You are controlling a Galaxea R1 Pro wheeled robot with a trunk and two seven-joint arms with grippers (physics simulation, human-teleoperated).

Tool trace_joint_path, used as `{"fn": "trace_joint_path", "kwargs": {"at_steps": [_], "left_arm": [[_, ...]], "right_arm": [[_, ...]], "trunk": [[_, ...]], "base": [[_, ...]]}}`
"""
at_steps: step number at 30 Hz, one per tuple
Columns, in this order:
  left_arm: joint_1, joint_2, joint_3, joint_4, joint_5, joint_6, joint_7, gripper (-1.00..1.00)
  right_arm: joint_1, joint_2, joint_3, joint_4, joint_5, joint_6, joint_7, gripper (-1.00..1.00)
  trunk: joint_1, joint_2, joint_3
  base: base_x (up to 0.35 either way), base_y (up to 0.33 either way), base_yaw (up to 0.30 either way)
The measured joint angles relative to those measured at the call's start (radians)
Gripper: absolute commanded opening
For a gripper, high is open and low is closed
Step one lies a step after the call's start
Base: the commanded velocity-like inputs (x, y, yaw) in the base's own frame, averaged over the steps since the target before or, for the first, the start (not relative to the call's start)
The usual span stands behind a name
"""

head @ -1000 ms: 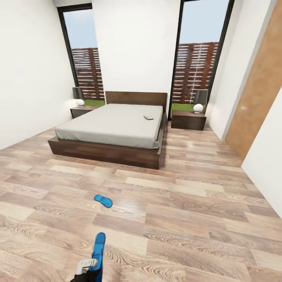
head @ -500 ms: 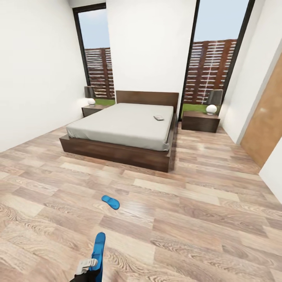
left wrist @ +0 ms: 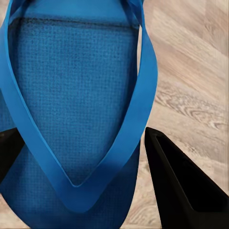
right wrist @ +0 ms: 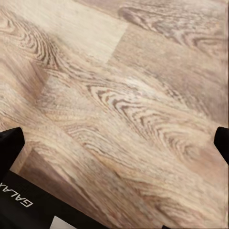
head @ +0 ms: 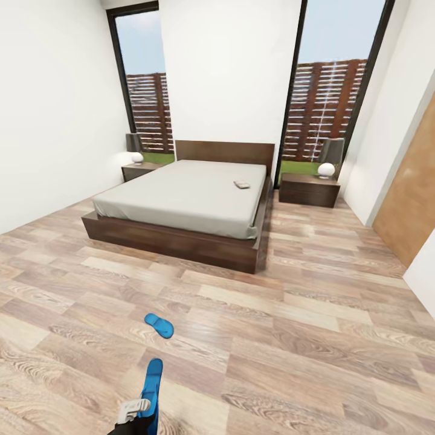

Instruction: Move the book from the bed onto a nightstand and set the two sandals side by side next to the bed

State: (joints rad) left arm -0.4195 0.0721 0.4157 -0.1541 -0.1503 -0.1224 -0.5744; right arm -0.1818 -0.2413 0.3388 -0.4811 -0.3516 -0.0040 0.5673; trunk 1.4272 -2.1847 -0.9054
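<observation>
One blue sandal (head: 151, 389) is clamped in the left gripper (head: 140, 411), held out in front of the robot with its heel end aimed toward the bed (head: 181, 205). In the left wrist view the sole sits between the two dark fingers (left wrist: 183, 186) with the strap looping across it, so the grip looks firm and the shoe seems to be carried for delivery, not just lifted. The second sandal (head: 159, 325) lies flat on the wood floor (head: 314, 338), well short of the bed's foot and a little ahead of the carried one. My guess is that it has been left there until the first is set down beside the bed, since the pair must end up side by side.

On the bed, toward its headboard end and nearer its right edge, rests the book (head: 242, 184), small and too far off to read. Just beside the bed at the head stand two nightstands, the right nightstand (head: 308, 190) and the left nightstand (head: 140, 171), each bearing a lamp and nothing else I can make out. Either would serve for the book.

Of the right gripper, dark finger tips (right wrist: 10, 145) show at opposite edges of its wrist view with bare floor between, so it is spread wide and empty.
</observation>
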Motion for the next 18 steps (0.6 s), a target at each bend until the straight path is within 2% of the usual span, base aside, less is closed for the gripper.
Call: {"fn": "trace_joint_path", "kwargs": {"at_steps": [9,18], "left_arm": [[0.0,0.0,0.0,-0.001,0.0,0.0,0.0,-1.0],[0.0,0.0,0.001,0.0,0.001,0.0,0.001,-1.0]], "right_arm": [[0.0,0.0,0.0,0.0,0.0,0.0,0.0,1.0],[0.0,0.0,0.0,0.0,0.0,0.0,-0.001,1.0]], "trunk": [[0.0,0.0,0.0],[0.0,0.0,0.0]], "base": [[0.259,-0.212,0.149],[0.25,-0.221,0.258]]}}
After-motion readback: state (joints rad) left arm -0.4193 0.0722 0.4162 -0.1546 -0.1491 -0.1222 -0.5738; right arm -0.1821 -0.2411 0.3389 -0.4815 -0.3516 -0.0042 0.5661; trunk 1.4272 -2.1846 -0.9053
